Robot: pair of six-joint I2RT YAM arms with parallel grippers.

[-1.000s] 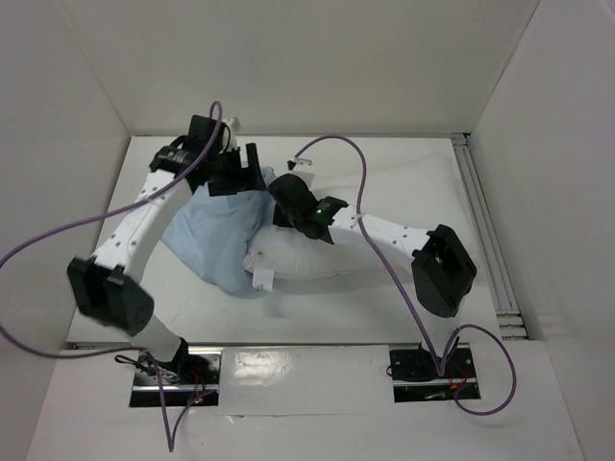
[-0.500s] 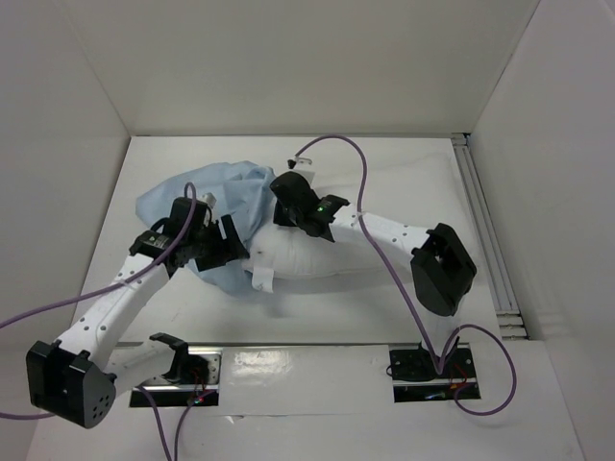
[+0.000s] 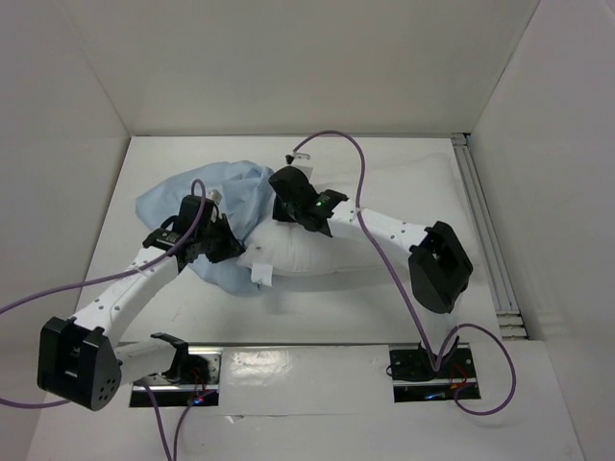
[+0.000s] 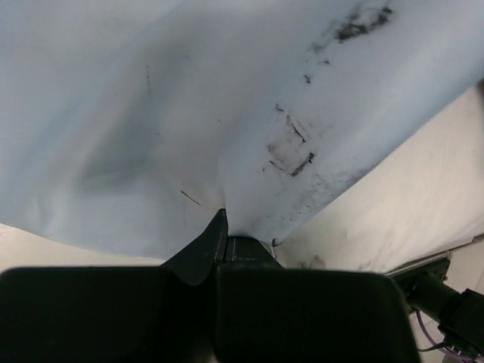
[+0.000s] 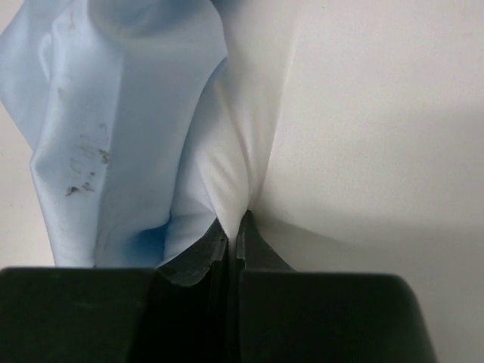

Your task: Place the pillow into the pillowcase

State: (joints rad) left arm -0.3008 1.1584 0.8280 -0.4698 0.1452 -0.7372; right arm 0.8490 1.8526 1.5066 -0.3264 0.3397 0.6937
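The plump white pillow (image 3: pixel 322 255) lies mid-table, its left end against the light blue pillowcase (image 3: pixel 187 199). My left gripper (image 3: pixel 229 250) is at the pillowcase's near right edge, beside the pillow's left end. In the left wrist view the left gripper (image 4: pixel 225 231) is shut on a pinch of speckled blue pillowcase (image 4: pixel 189 113). My right gripper (image 3: pixel 282 199) sits on the pillow's far left corner. In the right wrist view the right gripper (image 5: pixel 233 224) is shut on a fold of white pillow (image 5: pixel 243 151), with the pillowcase (image 5: pixel 113 121) bunched just left of it.
White walls enclose the table on the left, back and right. A metal rail (image 3: pixel 480 221) runs along the right side. Purple cables (image 3: pixel 360 182) loop over the pillow and off the left arm. Two mounting plates (image 3: pixel 428 370) sit at the near edge.
My left arm swung from the pillowcase's far side to its near right edge and shut on the cloth. The pillowcase spread out to the left. The right arm hardly moved.
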